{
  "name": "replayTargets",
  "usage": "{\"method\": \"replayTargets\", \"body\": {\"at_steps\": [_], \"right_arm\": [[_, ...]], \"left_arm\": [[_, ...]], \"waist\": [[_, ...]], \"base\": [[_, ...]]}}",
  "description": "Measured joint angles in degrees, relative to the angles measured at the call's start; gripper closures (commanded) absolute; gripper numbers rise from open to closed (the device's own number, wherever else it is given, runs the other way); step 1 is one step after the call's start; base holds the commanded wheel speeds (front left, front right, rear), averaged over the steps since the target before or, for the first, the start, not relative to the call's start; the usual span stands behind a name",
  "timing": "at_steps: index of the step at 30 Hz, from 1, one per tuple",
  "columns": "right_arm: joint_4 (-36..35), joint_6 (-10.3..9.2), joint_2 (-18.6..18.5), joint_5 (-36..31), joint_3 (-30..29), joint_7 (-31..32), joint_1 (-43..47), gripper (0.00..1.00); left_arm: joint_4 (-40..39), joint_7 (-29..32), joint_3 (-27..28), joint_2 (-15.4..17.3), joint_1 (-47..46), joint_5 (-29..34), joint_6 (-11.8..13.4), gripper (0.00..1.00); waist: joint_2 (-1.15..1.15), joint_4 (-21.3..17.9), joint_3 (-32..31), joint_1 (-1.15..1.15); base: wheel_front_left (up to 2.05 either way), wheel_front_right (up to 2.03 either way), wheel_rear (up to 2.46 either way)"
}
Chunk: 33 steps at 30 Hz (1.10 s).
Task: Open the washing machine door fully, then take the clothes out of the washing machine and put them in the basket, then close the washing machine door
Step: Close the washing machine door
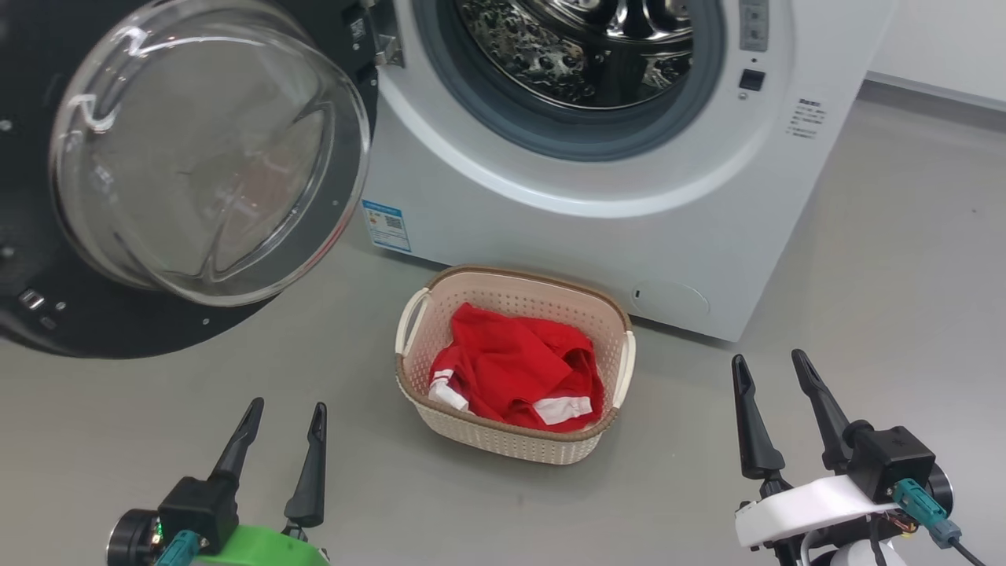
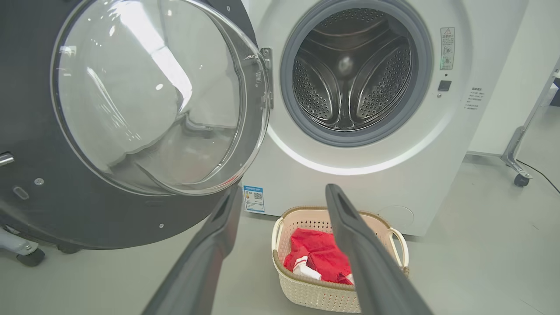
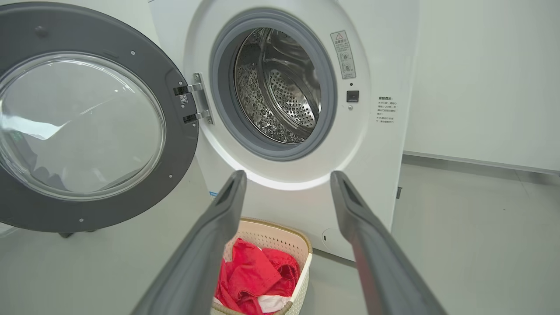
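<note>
The white washing machine (image 1: 629, 228) (image 2: 393, 183) (image 3: 376, 52) stands with its steel drum (image 2: 350, 74) bare inside. Its round black door (image 1: 47, 314) (image 2: 35, 210) (image 3: 179, 144) with the clear glass bowl (image 1: 204, 149) is swung wide to the left. On the floor before the machine sits the cream basket (image 1: 511, 448) (image 2: 315, 297) (image 3: 271, 232), and the red clothes (image 1: 515, 369) (image 2: 321, 256) (image 3: 249, 275) with white cuffs lie in it. My left gripper (image 1: 287, 413) (image 2: 284, 192) is open and empty, left of the basket. My right gripper (image 1: 770, 362) (image 3: 288, 177) is open and empty, right of it.
Grey floor (image 1: 904, 259) spreads around the basket and to the right of the machine. A white wall (image 3: 481, 78) runs behind on the right. A metal leg on a caster (image 2: 520, 179) stands at the right, and another caster (image 2: 28, 256) sits under the door's left side.
</note>
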Motion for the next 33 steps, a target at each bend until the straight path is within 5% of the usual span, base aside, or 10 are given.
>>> {"method": "replayTargets", "body": {"at_steps": [17,33], "right_arm": [[0.18,0.09,0.03,0.53,1.31,0.00,0.01,0.00],[0.45,0.55,0.07,1.01,3.45,0.00,-0.02,0.00]], "left_arm": [[-0.47,0.00,0.51,0.01,0.02,0.68,0.52,0.00],[-1.76,0.00,2.11,0.01,0.11,0.75,0.58,0.00]], "waist": [[0.00,11.53,-1.11,0.00],[0.00,12.81,-1.12,0.00]], "base": [[0.00,0.00,0.00],[0.00,0.00,0.00]]}}
